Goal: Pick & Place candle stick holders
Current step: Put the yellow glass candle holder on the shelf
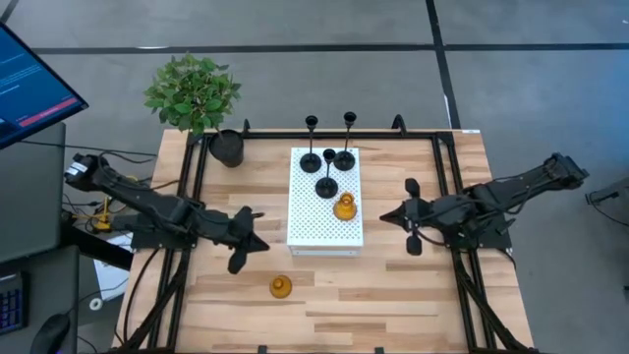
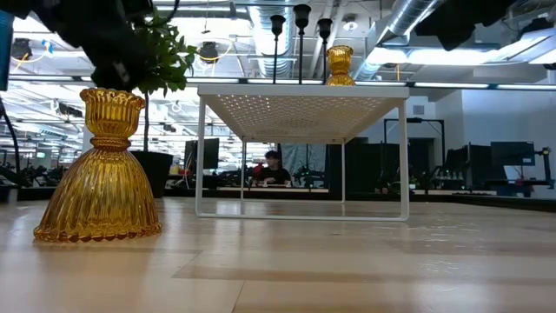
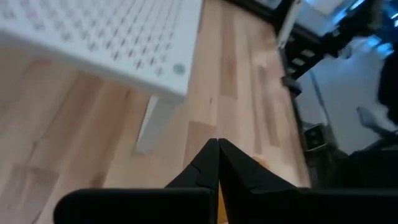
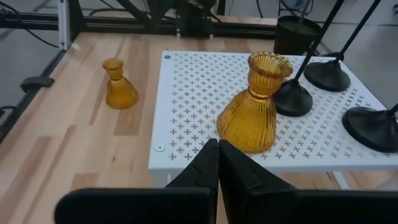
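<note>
A white perforated stand (image 1: pixel 316 228) stands mid-table. Three black candle stick holders (image 1: pixel 326 185) rest on it by their disc bases, and one amber holder (image 1: pixel 344 207) stands upright beside them; they also show in the right wrist view (image 4: pixel 254 107). A second amber holder (image 1: pixel 281 286) stands upright on the table near the front edge, left of the stand's front, and looms large in the low view (image 2: pixel 100 169). My left gripper (image 1: pixel 263 244) is shut and empty, left of the stand's front corner. My right gripper (image 1: pixel 386 218) is shut and empty, right of the stand, pointing at it.
A black plant pot (image 1: pixel 228 147) with green leaves (image 1: pixel 192 90) sits at the far left corner. Black frame rails (image 1: pixel 197 167) run along the table's sides and back. A monitor (image 1: pixel 29 84) stands off the left edge. A person (image 2: pixel 274 169) sits far behind in the room.
</note>
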Robot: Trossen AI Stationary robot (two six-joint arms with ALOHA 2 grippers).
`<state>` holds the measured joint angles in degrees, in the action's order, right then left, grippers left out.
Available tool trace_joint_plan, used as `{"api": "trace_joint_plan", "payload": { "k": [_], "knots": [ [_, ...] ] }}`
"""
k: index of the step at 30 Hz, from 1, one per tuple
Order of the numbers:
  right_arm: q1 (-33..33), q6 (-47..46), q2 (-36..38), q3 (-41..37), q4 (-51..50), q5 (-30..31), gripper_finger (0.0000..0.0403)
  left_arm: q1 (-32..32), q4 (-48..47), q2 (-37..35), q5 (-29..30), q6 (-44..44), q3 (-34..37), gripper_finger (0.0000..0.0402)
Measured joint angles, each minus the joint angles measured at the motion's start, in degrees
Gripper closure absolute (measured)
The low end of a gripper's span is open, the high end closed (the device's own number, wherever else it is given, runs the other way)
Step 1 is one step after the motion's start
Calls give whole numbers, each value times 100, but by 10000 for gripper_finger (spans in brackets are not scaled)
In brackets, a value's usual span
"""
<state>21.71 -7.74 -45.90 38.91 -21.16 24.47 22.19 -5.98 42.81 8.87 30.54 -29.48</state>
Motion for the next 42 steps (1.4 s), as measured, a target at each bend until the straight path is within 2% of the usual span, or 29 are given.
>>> {"api": "trace_joint_plan", "payload": {
  "k": [3,7,12,18,24,28,32,34,39,42],
  "knots": [
    [-54,12,-58,1,41,10,403,1,132,327,-4,42,7,395],
    [-139,17,-162,-1,40,17,403,1,775,792,-180,333,7,378],
    [-164,17,-221,-1,20,11,403,1,1056,1105,-304,1228,-107,360],
    [-164,17,-220,-1,-4,4,403,188,1012,1278,-317,1630,-388,392],
    [-162,-114,-222,-1,-126,0,403,412,551,1485,-288,1476,-978,398],
    [-159,-130,-220,-1,-126,1,403,412,-412,1637,-115,1441,-1478,398],
    [-159,-132,-220,-1,-126,2,403,412,-1586,1756,240,1924,-1852,398],
    [-159,-133,-220,-1,-138,0,403,412,-1858,1813,264,2284,-1870,399],
    [-159,-132,-220,-1,-201,2,403,412,-1890,1961,-401,2759,-1870,398],
    [-159,-133,-220,-1,-202,1,403,412,-1842,1966,-493,2745,-1870,396]
  ]
}}
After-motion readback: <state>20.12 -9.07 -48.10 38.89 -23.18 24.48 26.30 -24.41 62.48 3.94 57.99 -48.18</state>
